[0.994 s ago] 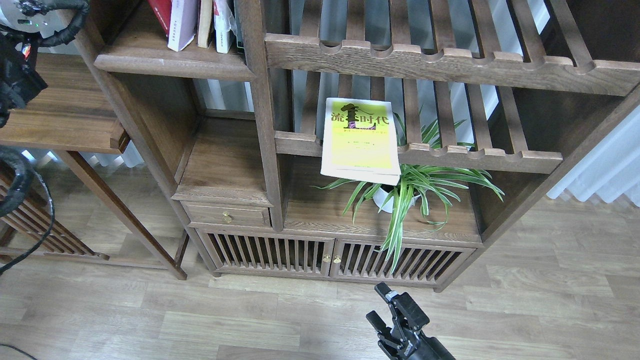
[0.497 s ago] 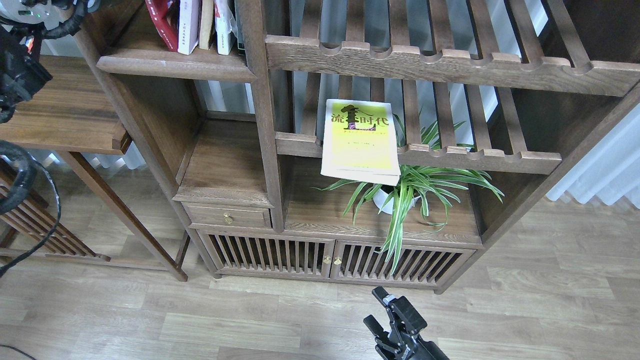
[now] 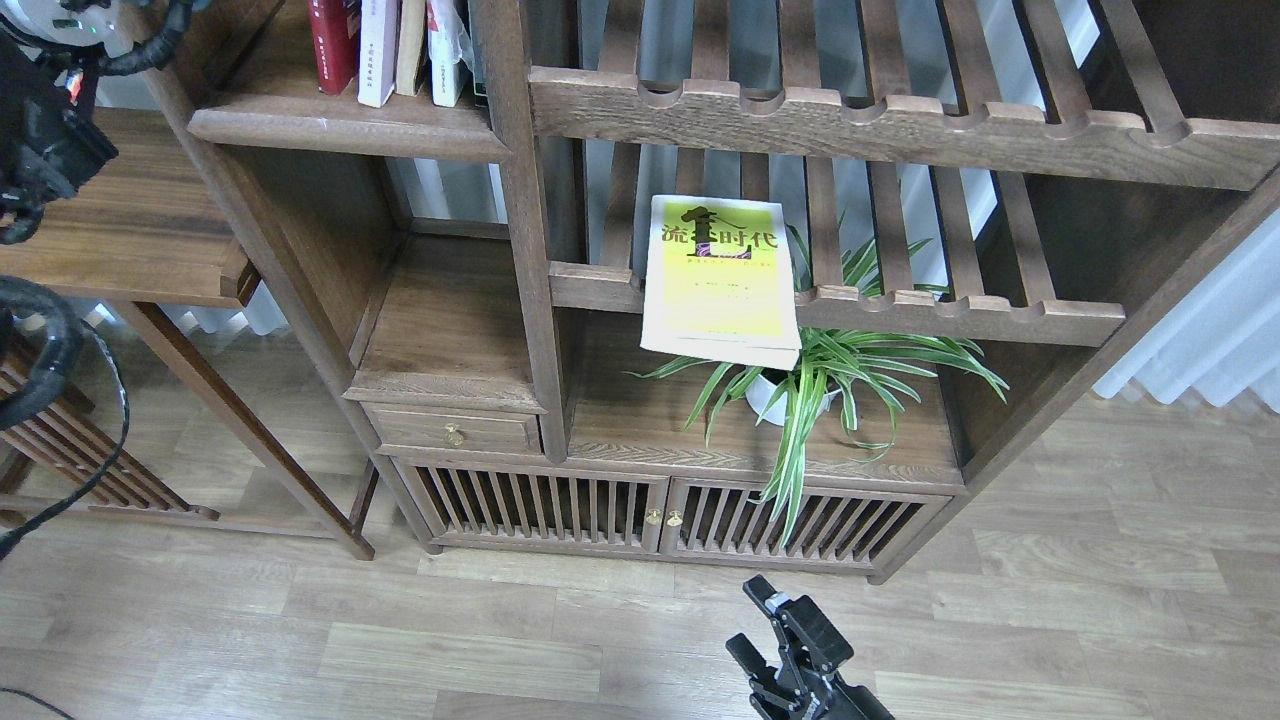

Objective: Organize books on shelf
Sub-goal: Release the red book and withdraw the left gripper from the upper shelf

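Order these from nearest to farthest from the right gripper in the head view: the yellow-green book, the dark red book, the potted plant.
From the right gripper:
1. Potted plant, on the lower board just above it.
2. Yellow-green book, lying on the slatted rack, higher up.
3. Dark red book, standing on the shelf at upper left.

Right end effector [image 3: 768,630] low, fingers spread apart; left arm [image 3: 45,150] upper left

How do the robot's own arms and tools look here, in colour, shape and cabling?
Both arms are black. The right tool, at the bottom edge, has two blocky, angular black fingers with a small pale patch near one tip. The left arm, at the upper left edge, is a bulky black housing with black wrapped cables looping around it, a white part with a green light above, and a small red mark.
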Controlling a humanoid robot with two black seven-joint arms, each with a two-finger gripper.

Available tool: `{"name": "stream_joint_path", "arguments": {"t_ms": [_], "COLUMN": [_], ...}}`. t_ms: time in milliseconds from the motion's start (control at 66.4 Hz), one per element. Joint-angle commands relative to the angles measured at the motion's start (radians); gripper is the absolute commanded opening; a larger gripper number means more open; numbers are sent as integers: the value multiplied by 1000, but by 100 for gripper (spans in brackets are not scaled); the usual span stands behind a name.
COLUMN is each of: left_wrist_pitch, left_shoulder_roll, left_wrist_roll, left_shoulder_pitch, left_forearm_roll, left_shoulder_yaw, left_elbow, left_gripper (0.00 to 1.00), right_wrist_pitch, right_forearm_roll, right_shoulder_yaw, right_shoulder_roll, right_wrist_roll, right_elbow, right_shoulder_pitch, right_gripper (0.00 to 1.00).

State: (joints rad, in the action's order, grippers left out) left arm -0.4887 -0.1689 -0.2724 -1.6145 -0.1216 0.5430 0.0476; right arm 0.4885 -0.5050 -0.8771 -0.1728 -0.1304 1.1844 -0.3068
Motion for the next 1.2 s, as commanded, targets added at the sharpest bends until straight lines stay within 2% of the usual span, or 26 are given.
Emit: {"name": "stream_joint_path", "arguments": {"t_ms": [0, 75, 136, 181, 256, 422, 527, 873, 888, 934, 1099, 1190], "left_wrist_pitch": [0, 0, 0, 0, 0, 0, 0, 0, 0, 0, 0, 0], "left_shoulder_roll": [2, -1, -9, -12, -17, -84, -155, -437, -475, -512, -621, -672], "left_wrist_roll": [44, 88, 128, 134, 133, 124, 124, 116, 116, 116, 116, 120], "left_shoulder_pitch": [-5, -10, -1, 1, 10, 51, 110, 349, 379, 398, 496, 603], "left_forearm_roll": [0, 0, 2, 3, 17, 45, 54, 168, 187, 197, 257, 278], "left_shoulder_yaw": [3, 20, 66, 84, 115, 138, 146, 252, 258, 259, 258, 256], "left_elbow": [24, 52, 74, 77, 113, 258, 374, 819, 906, 971, 1143, 1226], "left_gripper": [63, 67, 75, 78, 85, 87, 93, 93, 93, 93, 93, 93], "right_wrist_pitch": [0, 0, 0, 0, 0, 0, 0, 0, 0, 0, 0, 0], "right_forearm_roll": [0, -1, -1, -1, -3, -3, -13, -17, -17, -17, -17, -17], "right_shoulder_yaw": [0, -3, -8, -8, -10, -13, -14, -11, -11, -10, -11, -13], "right_shoulder_roll": [1, 1, 1, 1, 1, 3, 3, 12, 19, 24, 24, 24], "right_wrist_roll": [0, 0, 2, 2, 2, 3, 3, 0, 0, 0, 0, 2], "right_elbow": [0, 0, 1, 1, 1, 3, 4, 17, 21, 24, 31, 47], "right_shoulder_pitch": [0, 0, -3, -5, -11, -12, -12, -22, -18, -15, -6, 5], "right_gripper": [99, 99, 99, 99, 99, 99, 99, 99, 99, 99, 99, 99]}}
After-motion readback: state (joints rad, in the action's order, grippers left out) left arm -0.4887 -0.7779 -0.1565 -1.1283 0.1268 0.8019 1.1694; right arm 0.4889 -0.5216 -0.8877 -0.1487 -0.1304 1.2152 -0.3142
